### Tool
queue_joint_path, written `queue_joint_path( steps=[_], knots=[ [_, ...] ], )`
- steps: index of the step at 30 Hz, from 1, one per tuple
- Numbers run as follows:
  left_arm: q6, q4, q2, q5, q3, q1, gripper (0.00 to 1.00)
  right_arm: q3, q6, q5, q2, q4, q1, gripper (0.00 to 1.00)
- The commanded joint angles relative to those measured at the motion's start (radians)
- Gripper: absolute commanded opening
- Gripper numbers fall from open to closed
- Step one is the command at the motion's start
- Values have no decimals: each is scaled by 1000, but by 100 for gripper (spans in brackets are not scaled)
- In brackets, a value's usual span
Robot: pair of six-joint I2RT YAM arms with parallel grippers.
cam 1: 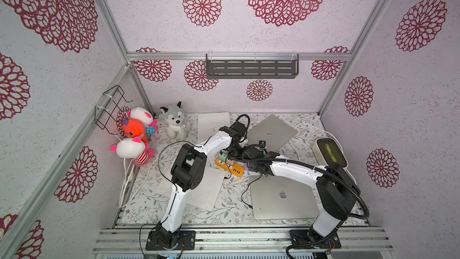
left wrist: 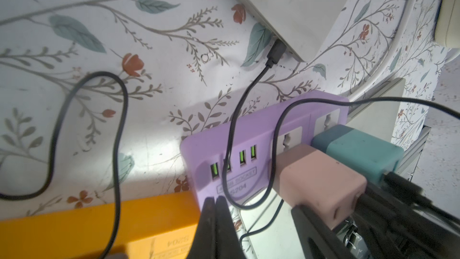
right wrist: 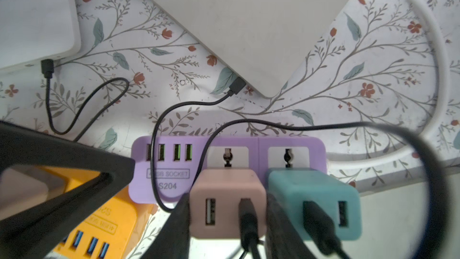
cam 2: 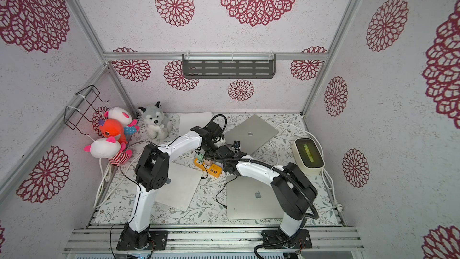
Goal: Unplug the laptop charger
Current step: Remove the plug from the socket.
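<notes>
**Right gripper clamps the pink charger while the left pins the purple strip**

Closest to the right wrist camera, the right gripper (right wrist: 227, 196) has its two fingers pressed flat against either side of the pink charger (right wrist: 227, 203). The charger is plugged into the purple power strip (right wrist: 171, 183), just beside a teal charger (right wrist: 316, 205). Only this view shows both sides of that grip.

The left wrist view shows the left gripper (left wrist: 214, 199) instead. Its fingers are closed together on nothing, with the tips resting on the strip's end (by the USB ports), next to an orange power strip (left wrist: 99, 225).

Just beyond the purple strip, a black plug (right wrist: 237, 84) sits in the edge of a grey laptop (right wrist: 249, 21).

In both top views the two wrists meet over the strips and hide the grip itself. What those views add is the wider scene:

- **Surface:** a floral table cover (cam 1: 224, 208) with a silver laptop (cam 1: 281, 195) lying closed near the front.
- **Further back:** a cream box with a green display (cam 1: 331, 151) at the right, and a husky plush (cam 1: 175, 120) at the rear.
- **Walls:** pale, printed with crimson rosettes.
- **Containers:** a wire basket (cam 1: 112, 105) hangs on the left wall with plush toys (cam 1: 134, 133) bunched just beneath it, and a dark slotted shelf (cam 1: 251, 67) is fixed to the rear wall.
</notes>
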Motion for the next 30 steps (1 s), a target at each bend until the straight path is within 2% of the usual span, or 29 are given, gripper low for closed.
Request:
queue_joint_path(
  steps=[1,9,25,30],
  knots=[
    [-12,21,29,4,-6,-4,0,26,-11,22,-1,-18,-1,39],
    [-14,23,43,5,-2,-5,0,23,-11,13,-6,-10,-1,38],
    [-4,-86,96,-108,78,-30,0,28,-18,17,-7,-13,-1,37],
    [-5,-99,106,-108,90,-32,0,24,-17,10,-7,-2,-1,37]
  ],
)
